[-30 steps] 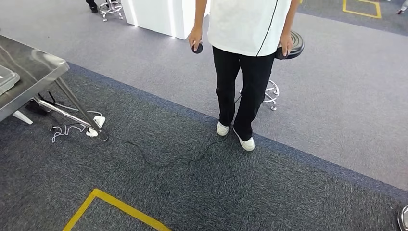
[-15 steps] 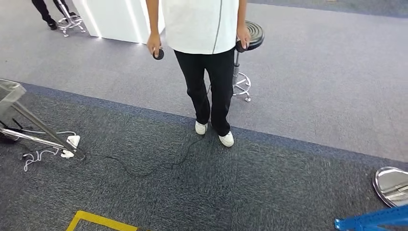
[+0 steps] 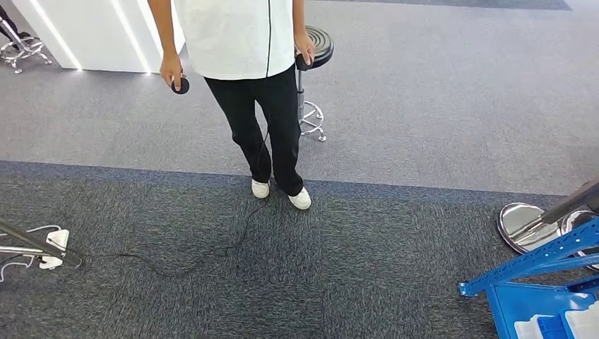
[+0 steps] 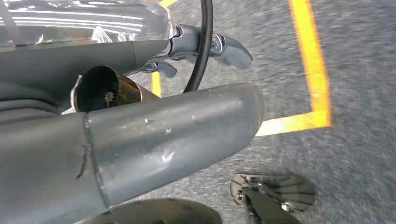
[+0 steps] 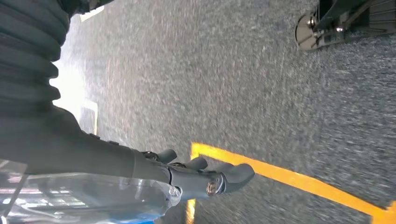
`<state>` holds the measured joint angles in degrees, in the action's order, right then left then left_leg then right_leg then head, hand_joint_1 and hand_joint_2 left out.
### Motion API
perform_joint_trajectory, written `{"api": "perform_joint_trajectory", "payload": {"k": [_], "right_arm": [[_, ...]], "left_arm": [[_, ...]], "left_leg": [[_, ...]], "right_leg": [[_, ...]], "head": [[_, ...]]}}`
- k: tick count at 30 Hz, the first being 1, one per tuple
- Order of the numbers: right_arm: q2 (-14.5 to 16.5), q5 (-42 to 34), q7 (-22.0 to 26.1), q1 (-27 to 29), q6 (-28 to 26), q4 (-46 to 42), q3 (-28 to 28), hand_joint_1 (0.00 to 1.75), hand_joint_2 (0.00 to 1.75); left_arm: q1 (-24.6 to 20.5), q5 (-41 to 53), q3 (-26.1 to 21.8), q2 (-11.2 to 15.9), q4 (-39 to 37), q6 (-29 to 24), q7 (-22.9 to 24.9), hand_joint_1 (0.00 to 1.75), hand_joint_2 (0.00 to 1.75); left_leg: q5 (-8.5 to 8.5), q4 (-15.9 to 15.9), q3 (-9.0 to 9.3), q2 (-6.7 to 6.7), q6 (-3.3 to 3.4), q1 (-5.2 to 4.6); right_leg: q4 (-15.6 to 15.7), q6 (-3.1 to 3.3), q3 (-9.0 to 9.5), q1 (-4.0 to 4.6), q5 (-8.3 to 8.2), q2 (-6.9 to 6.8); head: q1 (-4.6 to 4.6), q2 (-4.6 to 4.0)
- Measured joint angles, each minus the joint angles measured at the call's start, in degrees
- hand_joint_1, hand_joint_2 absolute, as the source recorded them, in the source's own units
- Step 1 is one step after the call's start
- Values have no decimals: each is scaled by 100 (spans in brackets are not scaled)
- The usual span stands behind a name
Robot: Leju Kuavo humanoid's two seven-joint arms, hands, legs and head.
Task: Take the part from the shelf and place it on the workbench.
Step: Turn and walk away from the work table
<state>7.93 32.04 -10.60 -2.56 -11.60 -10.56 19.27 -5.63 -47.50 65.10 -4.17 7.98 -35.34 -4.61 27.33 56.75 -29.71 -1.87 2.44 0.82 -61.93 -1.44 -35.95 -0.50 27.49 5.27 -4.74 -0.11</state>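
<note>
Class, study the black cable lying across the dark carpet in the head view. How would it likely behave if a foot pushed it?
The black cable lies in loose curves, so it is probably floppy and would bend rather than slide whole. It looks thin, so likely light. It runs to the person's shoes, so it might snag there.

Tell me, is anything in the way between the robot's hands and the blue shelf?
Nothing I can see. The blue shelf is close on the robot's right, only carpet before it. The person stands well aside. The left hand and right hand hang empty. I cannot make out the part.
</note>
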Motion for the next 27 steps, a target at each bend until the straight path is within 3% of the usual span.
{"api": "perform_joint_trajectory", "payload": {"k": [2, 4, 5, 7, 9, 10, 12, 14, 16, 18, 20, 22, 24, 26, 27], "right_arm": [[0, 1, 0, -15, 1, 0, 1, 0, 175], [0, 2, 0, -18, 1, 0, 1, 0, 175], [0, 2, 0, -13, 1, 0, 2, 0, 175], [-3, 2, 0, -7, 1, 0, 3, 0, 175], [-7, 2, 0, -18, 1, 0, 3, 0, 175], [-7, 2, 0, -23, 1, 0, 3, 0, 175], [-7, 3, 0, -19, 1, 0, 3, 0, 175], [-7, 7, 0, -12, 1, 0, 4, 0, 175], [-9, 14, 0, -22, 0, 0, 5, 0, 175], [-9, 19, -1, -29, -1, 0, 5, 0, 175], [-9, 20, -2, -22, -1, 0, 6, 0, 175], [-9, 20, -9, -15, -1, 0, 8, 0, 175], [-8, 20, -21, -19, -1, 0, 9, 0, 175], [-7, 20, -35, -15, -2, 1, 10, 0, 175], [-7, 20, -40, -8, -3, 1, 11, 0, 175]], "left_arm": [[13, -1, -7, 1, 0, -1, -3, 0, 0], [27, -2, -13, 3, -1, 0, -2, 0, 0], [26, -2, -15, 4, -1, 0, -2, 0, 0], [17, -2, -16, 2, -1, 1, -2, 0, 0], [12, -2, -16, 1, -1, 2, -2, 0, 0], [9, -2, -16, 2, -2, 2, -2, 0, 0], [-9, -4, -16, -1, -1, 2, -2, 0, 0], [-32, -11, -18, -3, 0, 2, 3, 0, 0], [-30, -20, -21, -2, 0, 8, 23, 0, 0], [-5, -30, -22, -2, 0, 15, 59, 0, 0], [24, -38, -22, -2, -1, 17, 92, 0, 0], [32, -39, -22, -2, -1, 17, 113, 0, 0], [30, -39, -22, 1, -3, 18, 126, 0, 0], [17, -38, -22, 4, -6, 24, 131, 0, 0], [9, -38, -22, 4, -8, 27, 133, 0, 0]], "left_leg": [[-6, -17, 8, 187, 35, -28], [17, -8, 7, 377, 39, -46], [29, -5, 13, 456, 31, -47], [67, 15, 41, 591, -11, -42], [120, 41, 66, 698, -85, -55], [143, 47, 81, 741, -124, -63], [168, 37, 133, 824, -193, -64], [275, 141, 136, 714, -250, -39], [600, 668, -99, 423, -284, -13], [945, 1465, -498, 262, -291, -11], [932, 1796, -702, 234, -276, -13], [498, 1247, -506, 168, -233, -13], [139, 483, -207, -60, -185, -14], [84, 200, -108, -202, -157, -34], [83, 176, -98, -185, -144, -48]], "right_leg": [[-724, -23, -350, 1, 383, -361], [-1202, -57, -571, -31, 522, -475], [-1139, -72, -525, -51, 438, -501], [-395, -84, -116, -75, 96, -648], [233, -40, 225, -52, -111, -821], [325, -1, 271, -32, -114, -855], [318, 79, 267, -11, -115, -760], [358, 155, 282, -29, -138, -654], [381, 223, 291, -38, -164, -550], [371, 259, 276, -14, -167, -420], [347, 271, 273, 12, -161, -271], [317, 270, 276, 22, -153, -109], [287, 247, 262, 22, -151, 34], [281, 182, 223, 5, -164, 145], [294, 136, 205, -5, -179, 202]], "head": [[-13, 0], [-11, 0], [-11, 0], [-13, 0], [-10, 0], [-9, 0], [-5, 0], [1, 0], [10, 0], [15, 0], [14, 0], [15, 0], [14, 0], [14, 0], [14, 0]]}}
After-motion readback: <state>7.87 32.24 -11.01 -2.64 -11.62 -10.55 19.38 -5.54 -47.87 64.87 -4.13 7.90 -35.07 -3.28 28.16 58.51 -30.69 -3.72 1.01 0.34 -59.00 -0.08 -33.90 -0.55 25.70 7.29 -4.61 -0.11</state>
